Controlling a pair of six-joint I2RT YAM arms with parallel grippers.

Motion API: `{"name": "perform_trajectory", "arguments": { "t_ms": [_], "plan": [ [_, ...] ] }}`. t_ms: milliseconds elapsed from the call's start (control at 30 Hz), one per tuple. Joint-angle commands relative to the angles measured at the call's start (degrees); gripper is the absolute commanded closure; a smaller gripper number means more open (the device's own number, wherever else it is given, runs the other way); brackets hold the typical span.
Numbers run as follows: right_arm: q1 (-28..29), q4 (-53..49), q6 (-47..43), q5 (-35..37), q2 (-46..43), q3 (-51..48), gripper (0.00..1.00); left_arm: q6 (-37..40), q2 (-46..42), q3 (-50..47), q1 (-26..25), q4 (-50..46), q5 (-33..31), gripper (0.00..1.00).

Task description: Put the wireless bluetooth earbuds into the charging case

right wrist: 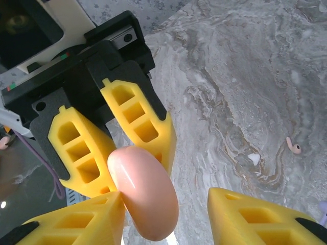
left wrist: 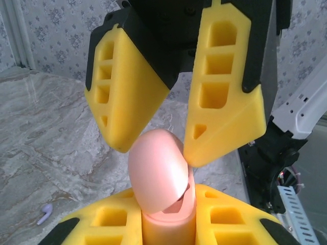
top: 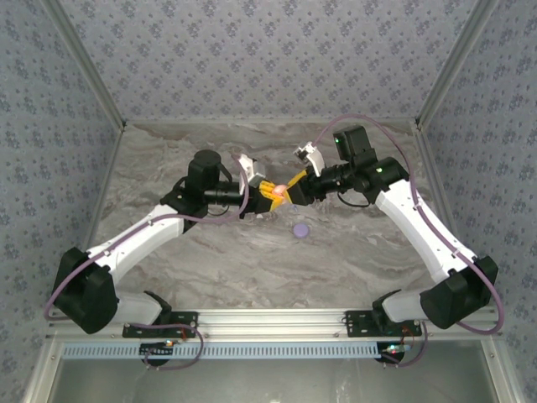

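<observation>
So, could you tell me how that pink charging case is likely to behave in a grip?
The pink charging case looks glossy and rounded, so it may slip between the left gripper's fingers. Its lid stands ajar, so a nudge could probably swing it.

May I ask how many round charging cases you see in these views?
2. The pink case, lid ajar, is held in the left gripper above the table. The purple case lies on the table, closer to the near edge. Others may be hidden.
</observation>
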Motion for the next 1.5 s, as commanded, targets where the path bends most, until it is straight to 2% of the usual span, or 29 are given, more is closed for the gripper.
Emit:
{"name": "perform_trajectory", "arguments": {
  "t_ms": [0, 267, 467, 600, 833, 933, 1000, 1100, 1233, 1333, 1400, 1467],
  "plan": [
    [-0.3, 3.2, 1.3, 5.3, -0.1, 1.2, 0.51, 5.4, -2.1, 1.4, -2.5, 0.1, 4.6, 0.96],
    [-0.3, 2.0, 1.7, 9.4, 0.9, 1.7, 0.5, 5.0, -2.4, 1.3, -2.5, 1.5, 2.9, 0.96],
    [0.1, -0.3, -0.1, 5.3, 2.1, 3.3, 0.49, 5.0, -2.2, 2.1, -2.5, 1.4, 3.8, 0.96],
    [0.6, -1.5, -1.3, 4.5, 2.6, 3.8, 0.44, 4.3, -2.2, 2.3, -2.5, 1.8, 5.1, 0.96],
    [2.0, -3.5, -2.6, 4.4, 4.3, 4.9, 0.45, 3.3, -2.5, 2.6, -2.5, 2.3, 7.1, 0.96],
    [2.0, -3.1, -2.6, 4.3, 4.3, 4.8, 0.54, 3.2, -2.5, 2.8, -2.5, 1.9, 6.9, 0.96],
    [1.8, -2.7, -2.5, 3.2, 4.0, 4.8, 0.65, 3.0, -2.4, 2.7, -2.5, 1.6, 6.1, 0.94],
    [1.2, -1.3, -1.9, 1.1, 3.1, 4.2, 0.74, 1.8, -2.3, 2.6, -2.5, 1.9, 4.7, 0.93],
    [0.4, 0.2, -1.2, 0.0, 1.6, 3.4, 0.79, -1.6, -2.0, 1.9, -2.3, 4.8, 2.8, 0.9],
    [-0.5, 1.9, -0.2, -1.6, 0.4, 2.5, 0.81, -5.4, -1.3, 1.5, -1.9, 7.8, 2.7, 0.83],
    [-1.0, 2.8, 0.3, -2.9, -0.3, 2.0, 0.82, -7.7, -0.7, 1.6, -1.8, 9.0, 2.4, 0.74],
    [-1.4, 3.5, 0.7, -3.7, -0.8, 1.7, 0.82, -8.9, -0.2, 1.6, -1.8, 9.7, 2.5, 0.72]
  ]
}}
